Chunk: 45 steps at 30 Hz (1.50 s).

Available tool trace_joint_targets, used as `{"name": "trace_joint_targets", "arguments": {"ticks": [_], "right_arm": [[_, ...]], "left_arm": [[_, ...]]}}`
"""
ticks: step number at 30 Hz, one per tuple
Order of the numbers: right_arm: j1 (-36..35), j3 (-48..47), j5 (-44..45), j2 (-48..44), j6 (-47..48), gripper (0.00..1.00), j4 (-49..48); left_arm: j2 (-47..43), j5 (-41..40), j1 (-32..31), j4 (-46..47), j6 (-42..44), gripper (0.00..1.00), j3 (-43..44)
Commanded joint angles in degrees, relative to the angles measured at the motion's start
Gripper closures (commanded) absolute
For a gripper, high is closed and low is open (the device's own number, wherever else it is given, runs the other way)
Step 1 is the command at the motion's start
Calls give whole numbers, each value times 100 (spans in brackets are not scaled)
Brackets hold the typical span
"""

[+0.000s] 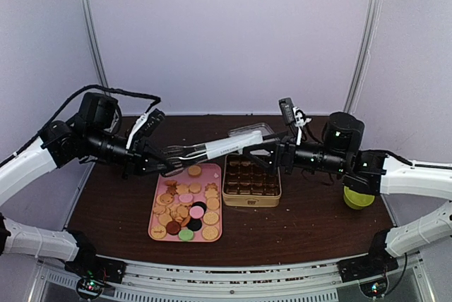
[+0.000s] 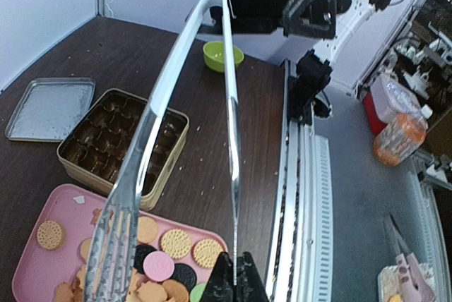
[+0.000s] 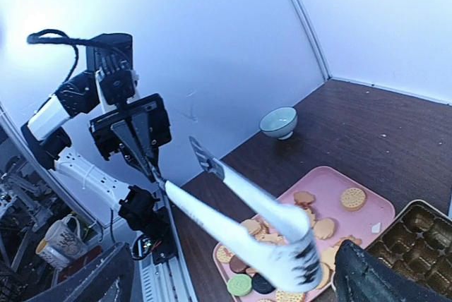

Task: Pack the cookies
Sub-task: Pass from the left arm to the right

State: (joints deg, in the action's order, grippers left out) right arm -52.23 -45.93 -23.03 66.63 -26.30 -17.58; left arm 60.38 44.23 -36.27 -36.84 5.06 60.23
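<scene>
The cookies (image 1: 185,207) lie in a heap on a pink tray (image 1: 212,172), mostly tan rounds with pink, black, dark red and green ones. A pair of white-handled metal tongs (image 1: 219,149) hangs in the air above the tray's far end. My left gripper (image 1: 164,163) is shut on one thin blade of the tongs (image 2: 232,140). The other, slotted blade (image 2: 116,238) hangs free over the cookies (image 2: 166,252). My right gripper (image 1: 265,148) stands wide open around the tongs' joined end (image 3: 300,270), its fingers (image 3: 106,277) apart from it.
A gold tin (image 1: 251,180) of brown paper cups sits right of the tray, its lid (image 1: 251,131) behind it. A green bowl (image 1: 358,197) stands at the right, under the right arm. A pale bowl (image 3: 279,120) sits near the far left wall.
</scene>
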Motion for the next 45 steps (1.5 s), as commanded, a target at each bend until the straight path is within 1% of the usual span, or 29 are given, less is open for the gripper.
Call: {"name": "trace_joint_targets", "arguments": {"ticks": [1, 7, 10, 15, 19, 21, 24, 26, 30, 34, 41, 45], "right_arm": [[66, -38, -980, 76, -397, 0, -787], [64, 27, -982, 422, -789, 0, -1666], [39, -135, -1048, 728, -1013, 0, -2179], [19, -605, -1058, 1238, -1187, 3, -2725], [20, -795, -1108, 1581, -1481, 7, -3342], [20, -872, -1127, 1724, -1578, 9, -3501], [19, -855, -1081, 1807, -1672, 14, -3790], [49, -820, -1070, 1805, -1735, 15, -3915], [255, -524, -996, 1617, -1894, 15, -4250], [368, -376, -1051, 1471, -1880, 13, -4147], [400, -637, -1521, 1630, -1952, 11, -4016], [406, -1023, -2009, 1987, -2250, 14, -4193]], "left_arm": [[2, 739, 47, 1736, -1365, 100, -34], [111, 1125, 66, 2401, -1989, 100, -65], [39, 1182, 67, 2657, -2214, 100, -166], [85, 1388, 76, 2707, -2286, 100, -119], [156, 1523, 104, 2783, -2435, 100, -170], [157, 1593, 124, 3030, -2657, 100, -232], [158, 1567, 141, 3128, -2743, 100, -231], [166, 1579, 176, 3206, -2844, 100, -240], [159, 1606, 245, 3343, -2981, 100, -247], [157, 1664, 307, 3339, -2989, 100, -214], [225, 1821, 384, 3286, -2941, 100, -187], [279, 1974, 384, 3282, -2914, 100, -187]]}}
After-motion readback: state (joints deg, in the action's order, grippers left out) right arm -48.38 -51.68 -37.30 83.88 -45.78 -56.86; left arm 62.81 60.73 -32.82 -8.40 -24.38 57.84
